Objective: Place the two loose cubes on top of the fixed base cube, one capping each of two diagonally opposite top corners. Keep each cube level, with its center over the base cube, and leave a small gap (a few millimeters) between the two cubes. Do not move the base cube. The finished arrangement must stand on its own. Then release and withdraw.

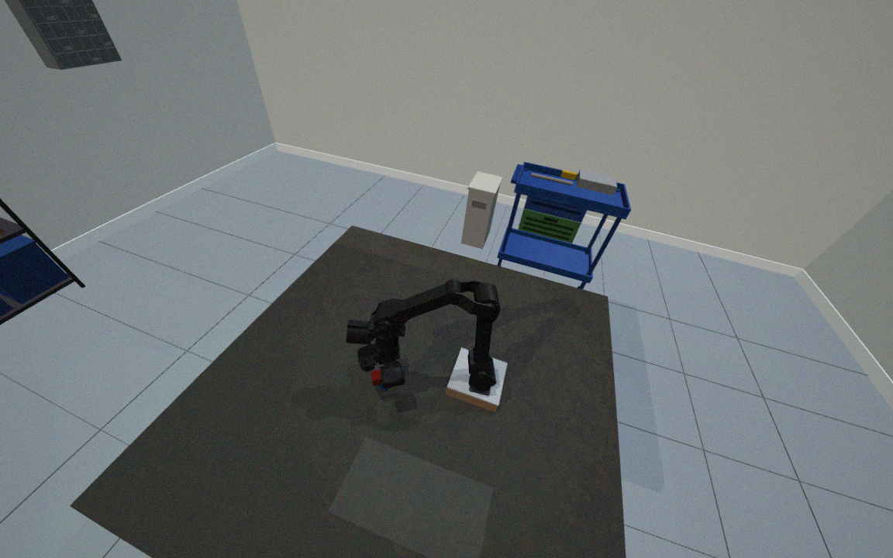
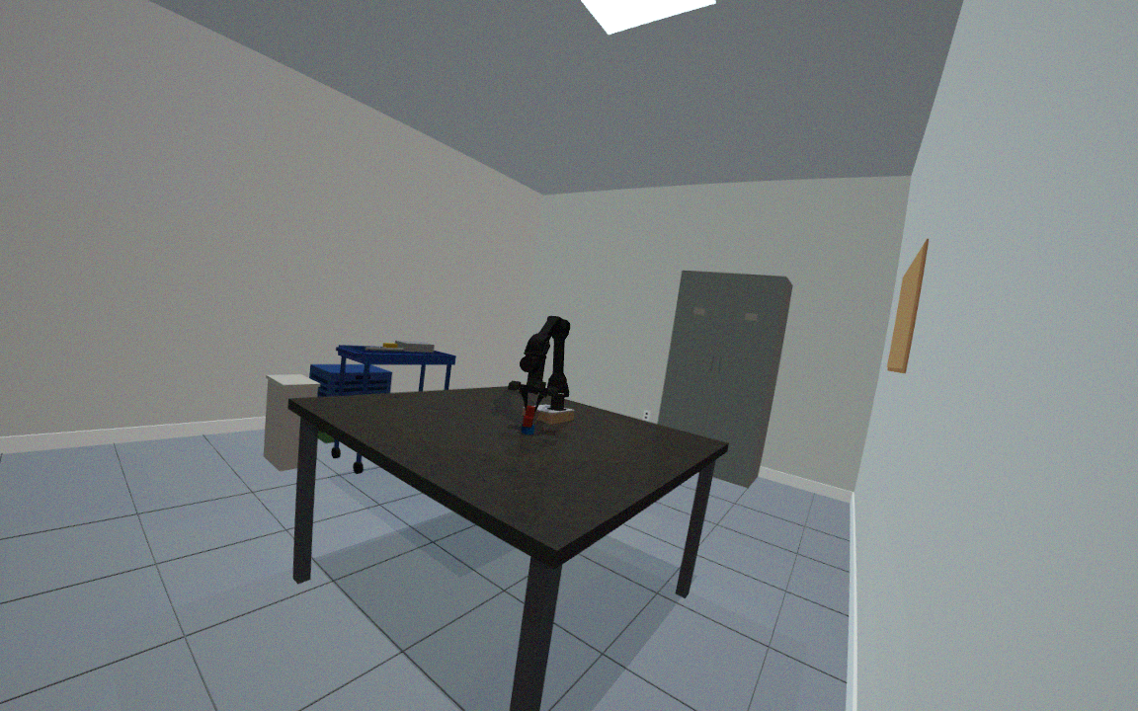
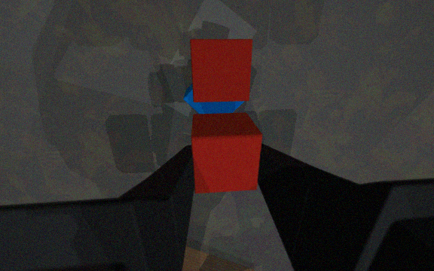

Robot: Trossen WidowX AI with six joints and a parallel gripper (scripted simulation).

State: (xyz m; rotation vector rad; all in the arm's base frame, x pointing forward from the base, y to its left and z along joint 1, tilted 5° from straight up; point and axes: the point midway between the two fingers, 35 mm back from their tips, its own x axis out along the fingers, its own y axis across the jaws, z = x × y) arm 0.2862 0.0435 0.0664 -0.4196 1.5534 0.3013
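Note:
The fixed blue base cube (image 1: 385,389) (image 2: 527,431) (image 3: 218,108) stands on the table, turned diagonally in the wrist view and mostly covered. One loose red cube (image 1: 376,377) (image 3: 221,70) rests on its top, toward the far corner from the wrist camera. My gripper (image 2: 530,407) (image 3: 223,150) is shut on the other red cube (image 3: 226,163) and holds it over the near side of the base cube. In the wrist view a strip of blue shows between the two red cubes. The held cube's height above the base is hard to tell. It is hidden by a finger in the top view.
The dark table (image 1: 241,444) (image 2: 432,441) carries the arm on its white-topped mount (image 1: 459,374) (image 2: 558,416), close to the cubes. A blue cart (image 1: 550,256) (image 2: 396,356) and a pale bin (image 1: 481,211) (image 2: 288,424) stand on the floor beyond the table.

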